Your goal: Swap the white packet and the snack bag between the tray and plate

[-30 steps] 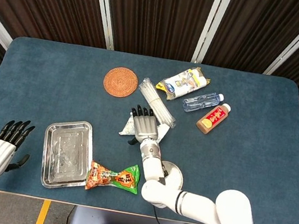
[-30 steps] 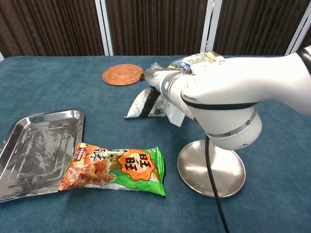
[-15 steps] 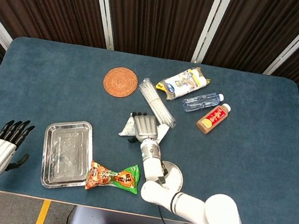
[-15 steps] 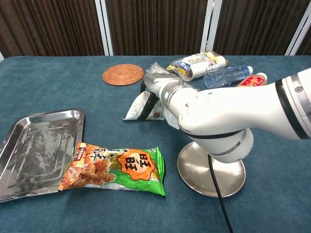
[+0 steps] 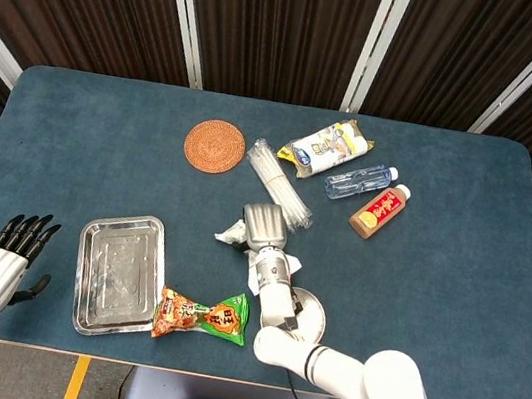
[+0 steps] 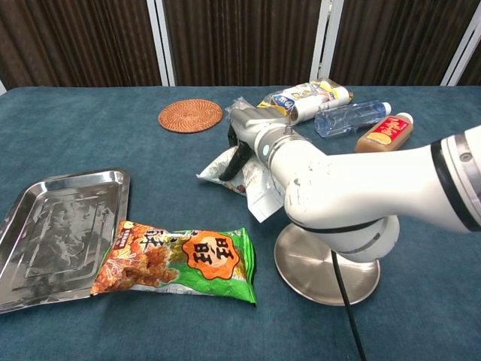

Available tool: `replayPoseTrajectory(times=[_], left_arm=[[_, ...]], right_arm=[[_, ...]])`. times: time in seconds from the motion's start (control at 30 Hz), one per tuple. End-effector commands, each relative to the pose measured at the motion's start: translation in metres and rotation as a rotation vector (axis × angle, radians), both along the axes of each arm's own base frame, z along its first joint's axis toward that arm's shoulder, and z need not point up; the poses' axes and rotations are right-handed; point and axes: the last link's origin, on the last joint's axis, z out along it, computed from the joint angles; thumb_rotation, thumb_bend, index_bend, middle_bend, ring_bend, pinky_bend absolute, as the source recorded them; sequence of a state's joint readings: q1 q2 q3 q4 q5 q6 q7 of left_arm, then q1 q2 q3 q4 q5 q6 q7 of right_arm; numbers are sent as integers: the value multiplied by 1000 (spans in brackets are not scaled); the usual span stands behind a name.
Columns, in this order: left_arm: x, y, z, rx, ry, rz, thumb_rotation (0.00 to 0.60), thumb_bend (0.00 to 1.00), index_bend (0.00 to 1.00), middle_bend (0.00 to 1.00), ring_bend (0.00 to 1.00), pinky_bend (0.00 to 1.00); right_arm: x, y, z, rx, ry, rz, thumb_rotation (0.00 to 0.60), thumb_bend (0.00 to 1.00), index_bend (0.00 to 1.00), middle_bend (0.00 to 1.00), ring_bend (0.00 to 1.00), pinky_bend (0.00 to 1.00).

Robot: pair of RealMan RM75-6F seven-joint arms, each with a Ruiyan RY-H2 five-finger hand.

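Observation:
My right hand [image 5: 262, 225] grips the white packet [image 5: 232, 234] near the table's middle. The packet [image 6: 254, 183] is crumpled and still rests on the cloth under the hand [image 6: 246, 128]. The round steel plate [image 5: 313, 320] sits bare close in front of the hand, seen also in the chest view [image 6: 331, 272]. The orange and green snack bag [image 5: 204, 315] lies flat on the table between tray and plate. The steel tray [image 5: 117, 273] is bare at front left. My left hand [image 5: 2, 265] hovers off the table's front left corner, fingers apart, holding nothing.
Behind the right hand lie a woven coaster [image 5: 215, 146], a clear bundle of straws [image 5: 279, 183], a blue and yellow pack [image 5: 328, 147], a water bottle [image 5: 360, 182] and a brown sauce bottle [image 5: 380, 210]. A black cable [image 6: 342, 308] runs over the plate's rim.
My right hand's fingers have curled onto the white packet and crumpled it, still on the cloth. The left hand has stayed put.

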State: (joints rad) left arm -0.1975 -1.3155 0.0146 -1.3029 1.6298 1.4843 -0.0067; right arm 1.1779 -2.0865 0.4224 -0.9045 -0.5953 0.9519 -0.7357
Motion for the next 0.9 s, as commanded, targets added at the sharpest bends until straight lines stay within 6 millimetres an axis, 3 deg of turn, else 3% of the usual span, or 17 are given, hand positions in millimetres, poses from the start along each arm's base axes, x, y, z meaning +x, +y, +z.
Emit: replayPoseTrajectory(times=[0.03,0.33,0.6,0.7,0.9], left_arm=[[1,-1,0,-1,0,-5,600,368,0,0,0,36],[2,-3,0,-3,-3,-10,600,369,0,0,0,36],[3,-3,-2,-4,7,-15,600,369,0,0,0,36],[4,-4,-4,-5,12,-19,600,369,0,0,0,37],[8,-6,-8,-14,25,-38,600,368,0,0,0,36]], right_arm=[[-3,1,4,-10,-6,6,600,355,888,804,841,953],[0,-5,30,-62,-75,29,600,389,922,852,924,1000],[-1,-3,75,-68,-119,73,600,394,922,854,925,1000],[-13,10,98,-39,-109,97,600,393,922,854,925,1000],[-63,50,135,46,-72,116,600,395,925,859,925,1000]])
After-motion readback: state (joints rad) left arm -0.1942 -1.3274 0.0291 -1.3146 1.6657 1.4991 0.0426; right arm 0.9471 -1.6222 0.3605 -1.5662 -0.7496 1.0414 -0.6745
